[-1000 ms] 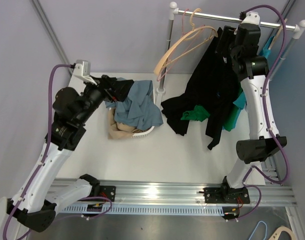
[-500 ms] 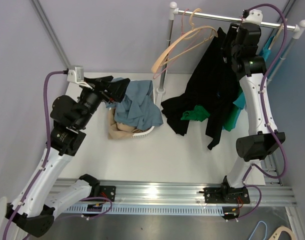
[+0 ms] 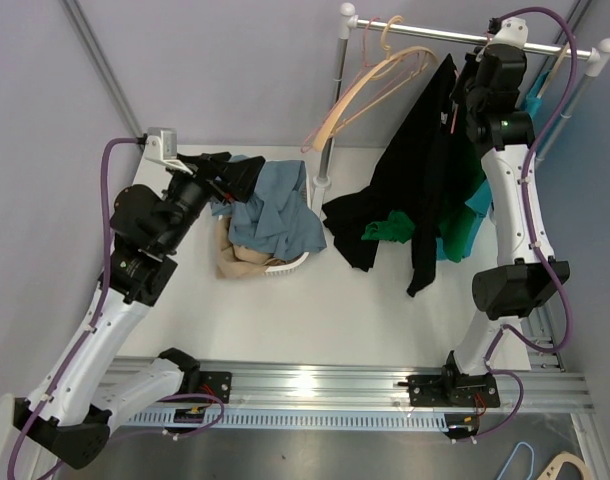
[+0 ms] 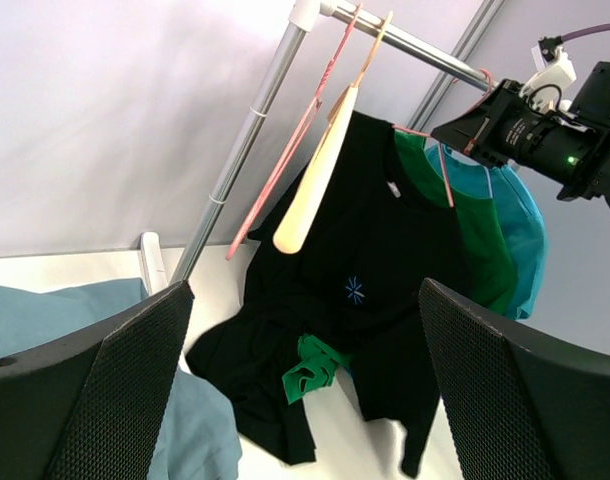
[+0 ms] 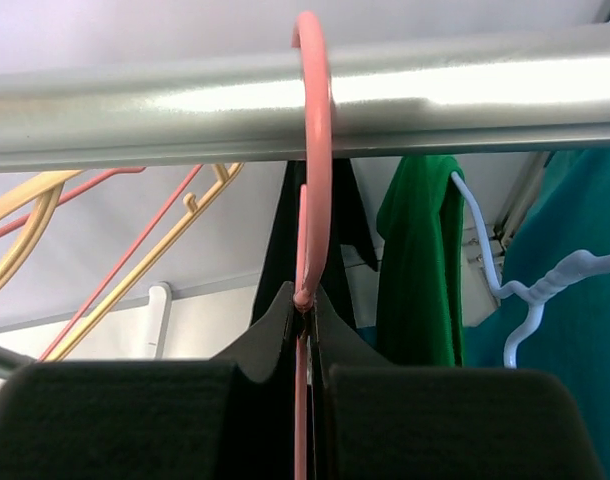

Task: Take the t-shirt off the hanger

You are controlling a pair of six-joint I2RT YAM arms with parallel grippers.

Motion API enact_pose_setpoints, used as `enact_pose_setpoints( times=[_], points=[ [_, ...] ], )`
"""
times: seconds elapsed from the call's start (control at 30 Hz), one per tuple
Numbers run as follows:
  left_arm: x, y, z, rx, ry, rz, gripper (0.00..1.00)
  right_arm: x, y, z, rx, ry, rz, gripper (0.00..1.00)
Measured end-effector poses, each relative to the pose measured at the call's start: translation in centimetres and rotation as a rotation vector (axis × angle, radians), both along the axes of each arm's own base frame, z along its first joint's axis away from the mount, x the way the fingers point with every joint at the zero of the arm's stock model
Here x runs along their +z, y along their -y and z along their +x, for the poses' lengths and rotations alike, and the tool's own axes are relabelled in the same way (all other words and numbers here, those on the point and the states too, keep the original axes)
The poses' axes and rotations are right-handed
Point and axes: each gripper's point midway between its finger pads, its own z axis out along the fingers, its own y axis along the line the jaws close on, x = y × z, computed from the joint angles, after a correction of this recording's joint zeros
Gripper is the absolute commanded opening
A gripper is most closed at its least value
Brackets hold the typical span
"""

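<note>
A black t-shirt (image 3: 415,180) (image 4: 375,280) hangs from a pink hanger (image 5: 315,150) (image 4: 443,175) hooked over the metal rail (image 3: 455,35) (image 5: 415,95). Its lower part is draped on the table. My right gripper (image 3: 461,82) (image 5: 305,310) is up at the rail, shut on the pink hanger's neck just under the hook. Over the laundry basket (image 3: 285,265), my left gripper (image 3: 235,175) (image 4: 305,290) stands wide open, holding nothing and pointing toward the hanging shirts.
A green shirt (image 3: 390,228) (image 5: 420,260) and a teal shirt (image 3: 465,235) hang behind the black one. A white hanger (image 5: 525,300) is at the right. Empty cream and pink hangers (image 3: 370,85) (image 4: 315,180) swing at the rail's left end. Blue and beige clothes (image 3: 275,210) fill the basket.
The right gripper's jaws have closed onto the pink hanger. The black t-shirt has shifted slightly, its hanging hem drawn up a little. The left arm has moved slightly, still open.
</note>
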Motion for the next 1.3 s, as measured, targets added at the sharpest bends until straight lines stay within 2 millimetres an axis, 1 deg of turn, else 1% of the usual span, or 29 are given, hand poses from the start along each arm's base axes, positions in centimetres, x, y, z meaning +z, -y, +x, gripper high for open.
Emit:
enact_pose_setpoints(
  times=[0.17,0.27,0.33,0.4,0.47,0.57,0.63,0.7,0.83,0.9,0.97,1.07,1.13,1.2,1.27,1.3],
  points=[
    [0.1,0.0,-0.1,0.0,0.001,0.0,1.0,0.3,-0.2,-0.1,0.024,-0.001,0.022,0.0],
    [0.4,0.0,-0.2,-0.006,-0.009,0.01,0.99,1.0,-0.6,-0.3,0.046,0.0,0.035,0.0],
    [1.1,0.4,-0.4,-0.033,-0.008,0.035,0.99,1.8,-1.0,-0.5,0.071,0.012,0.046,0.0],
    [2.2,1.0,-0.8,-0.072,0.02,0.047,0.99,2.5,-1.3,-0.8,0.091,0.03,0.058,0.0],
    [2.8,1.7,-1.5,-0.121,0.048,0.053,1.0,2.9,-1.7,-1.1,0.11,0.035,0.067,0.0],
    [3.7,2.4,-2.7,-0.192,0.105,0.054,1.0,3.3,-2.1,-2.2,0.131,0.031,0.076,0.0],
    [4.1,2.6,-3.6,-0.223,0.155,0.044,0.99,3.2,-2.2,-3.4,0.136,0.026,0.083,0.0],
    [4.3,2.9,-4.3,-0.25,0.191,0.037,1.0,2.8,-2.3,-5.3,0.139,0.012,0.098,0.0],
    [4.2,3.8,-4.8,-0.289,0.223,0.043,1.0,0.7,-3.2,-9.9,0.15,-0.011,0.123,0.0],
    [3.7,4.9,-5.4,-0.309,0.239,0.072,0.99,0.1,-4.0,-12.1,0.162,-0.018,0.132,0.0],
    [3.1,6.4,-6.3,-0.312,0.271,0.117,0.99,0.2,-4.9,-13.8,0.167,-0.007,0.135,0.0],
    [2.0,9.2,-8.2,-0.304,0.337,0.214,1.0,0.5,-6.5,-16.2,0.166,0.018,0.148,0.0],
    [1.0,10.8,-8.8,-0.277,0.371,0.285,1.0,0.2,-7.2,-17.9,0.152,0.022,0.166,0.0],
    [0.0,12.3,-8.9,-0.236,0.385,0.357,1.0,0.0,-7.1,-18.9,0.113,0.019,0.186,0.0],
    [-1.8,14.1,-8.8,-0.203,0.384,0.435,1.0,-0.1,-6.1,-19.3,0.045,0.021,0.214,0.0],
    [-2.9,15.0,-8.8,-0.186,0.389,0.477,0.99,-0.2,-5.7,-19.3,0.012,0.015,0.223,0.0]
  ],
)
